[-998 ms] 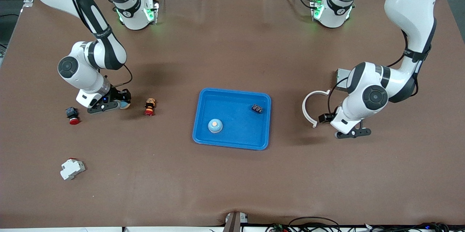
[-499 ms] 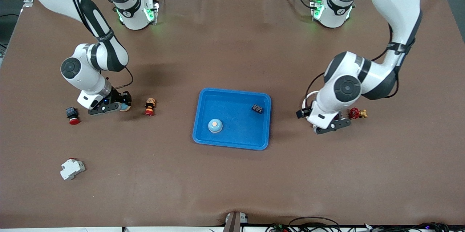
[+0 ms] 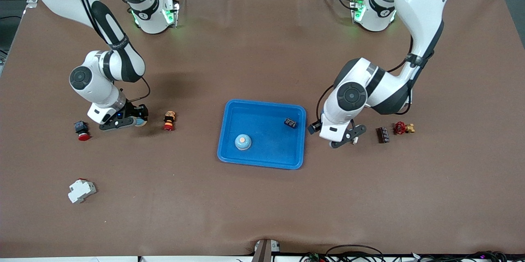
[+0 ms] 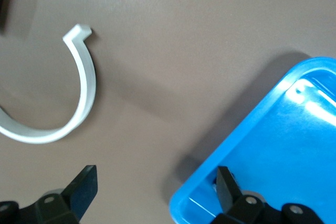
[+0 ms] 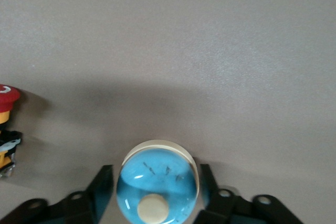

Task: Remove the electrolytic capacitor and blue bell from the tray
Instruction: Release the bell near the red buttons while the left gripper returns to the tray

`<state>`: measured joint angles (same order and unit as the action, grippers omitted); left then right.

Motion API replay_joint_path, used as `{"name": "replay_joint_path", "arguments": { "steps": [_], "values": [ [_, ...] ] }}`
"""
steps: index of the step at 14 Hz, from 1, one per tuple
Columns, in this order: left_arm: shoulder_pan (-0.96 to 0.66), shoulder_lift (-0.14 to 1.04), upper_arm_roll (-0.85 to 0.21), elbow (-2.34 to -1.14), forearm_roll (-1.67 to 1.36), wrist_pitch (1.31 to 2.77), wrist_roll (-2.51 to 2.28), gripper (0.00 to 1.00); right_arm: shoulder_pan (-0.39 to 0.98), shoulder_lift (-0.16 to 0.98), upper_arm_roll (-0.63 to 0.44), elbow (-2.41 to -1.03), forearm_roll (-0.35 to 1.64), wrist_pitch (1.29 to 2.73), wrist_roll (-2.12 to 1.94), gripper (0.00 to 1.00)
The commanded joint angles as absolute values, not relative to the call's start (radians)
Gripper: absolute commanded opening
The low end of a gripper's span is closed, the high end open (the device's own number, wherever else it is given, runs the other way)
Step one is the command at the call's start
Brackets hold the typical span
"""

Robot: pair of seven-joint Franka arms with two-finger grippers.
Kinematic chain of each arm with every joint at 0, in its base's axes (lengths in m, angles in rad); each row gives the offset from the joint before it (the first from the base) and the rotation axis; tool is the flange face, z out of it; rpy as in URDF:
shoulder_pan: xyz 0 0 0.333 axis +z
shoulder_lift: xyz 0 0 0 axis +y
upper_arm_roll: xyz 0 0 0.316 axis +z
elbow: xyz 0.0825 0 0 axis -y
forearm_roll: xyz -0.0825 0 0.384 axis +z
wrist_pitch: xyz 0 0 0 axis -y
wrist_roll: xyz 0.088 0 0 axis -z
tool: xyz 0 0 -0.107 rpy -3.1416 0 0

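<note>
Fingers of the right gripper stand on either side of a blue bell, close to its sides; whether they touch it I cannot tell. Over the table beside the blue tray, the left gripper hangs spread wide, empty; a capacitor lies in that tray, with a second bell.

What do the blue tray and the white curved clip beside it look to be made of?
Blue tray: likely glossy molded plastic, with bright glare streaks on its floor in the left wrist view. White curved clip: probably matte rigid plastic, an even white with no shine.
</note>
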<state>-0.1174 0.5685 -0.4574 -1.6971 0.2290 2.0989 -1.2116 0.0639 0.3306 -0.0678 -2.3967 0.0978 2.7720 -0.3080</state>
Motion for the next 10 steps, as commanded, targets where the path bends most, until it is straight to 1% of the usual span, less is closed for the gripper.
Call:
{"name": "replay_joint_path", "arguments": {
  "steps": [1,4,5,7,8,10],
  "values": [
    [-0.158,0.583,-0.457,-1.669,0.219,2.083,-1.372,1.0,0.046,0.339,-0.055,-2.369,0.121,2.761,-0.33,1.0],
    [-0.181,0.583,-0.459,-1.628,0.218,2.083,-1.546,1.0,0.052,0.33,-0.054,-2.349,0.121,2.752,-0.328,1.0],
    [-0.183,0.584,-0.459,-1.615,0.218,2.088,-1.596,1.0,0.058,0.325,-0.054,-2.335,0.121,2.728,-0.324,1.0],
    [-0.207,0.594,-0.459,-1.612,0.215,2.095,-1.681,1.0,0.069,0.321,-0.046,-2.286,0.121,2.631,-0.305,1.0],
    [-0.209,0.6,-0.459,-1.612,0.215,2.095,-1.733,1.0,0.096,0.321,-0.046,-2.27,0.121,2.605,-0.269,1.0],
    [-0.215,0.614,-0.459,-1.612,0.218,2.103,-1.772,1.0,0.158,0.321,-0.048,-2.26,0.121,2.602,-0.156,1.0]
  ]
}}
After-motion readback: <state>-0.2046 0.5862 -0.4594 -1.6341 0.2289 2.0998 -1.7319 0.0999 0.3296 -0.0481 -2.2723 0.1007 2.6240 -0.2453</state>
